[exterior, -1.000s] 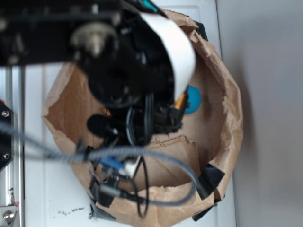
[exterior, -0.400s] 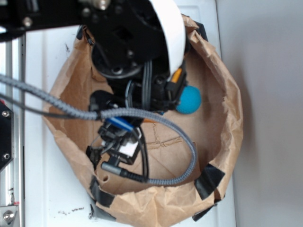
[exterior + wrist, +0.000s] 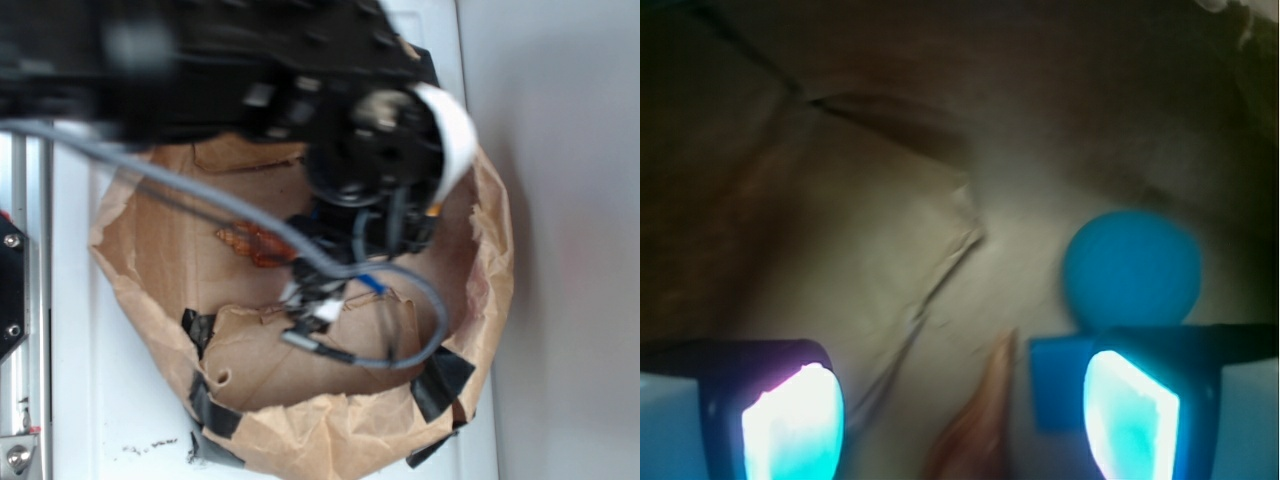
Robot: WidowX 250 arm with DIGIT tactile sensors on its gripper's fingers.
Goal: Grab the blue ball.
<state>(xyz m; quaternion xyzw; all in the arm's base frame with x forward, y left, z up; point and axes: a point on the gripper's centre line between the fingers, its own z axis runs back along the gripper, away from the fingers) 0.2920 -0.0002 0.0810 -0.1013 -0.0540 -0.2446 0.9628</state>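
**Operator:** Pincer [image 3: 960, 410] stands wide on my wrist view, both pads lit at the bottom edge with an orange shell showing between them. I see the blue ball [image 3: 1130, 267] ahead of the right pad [image 3: 1132, 418], touching or just beyond it, off to that side rather than in the gap.

**Observer:** Where is it from outside?

**Operator:** I can't find it there; the arm [image 3: 370, 160] covers that part of the paper bag [image 3: 480, 300]. It lies on the bag's creased floor, near the far wall.

**Observer:** What worries you?

**Operator:** If I drop straight down, I judge the right pad lands on the ball and knocks it rolling. A blue block [image 3: 1055, 395] sits just inside that pad, so closing now could pinch that instead. The hanging cable [image 3: 400, 345] could also catch the crumpled rim.

**Observer:** Any writing?

**Operator:** None I can read; both views are blurred.
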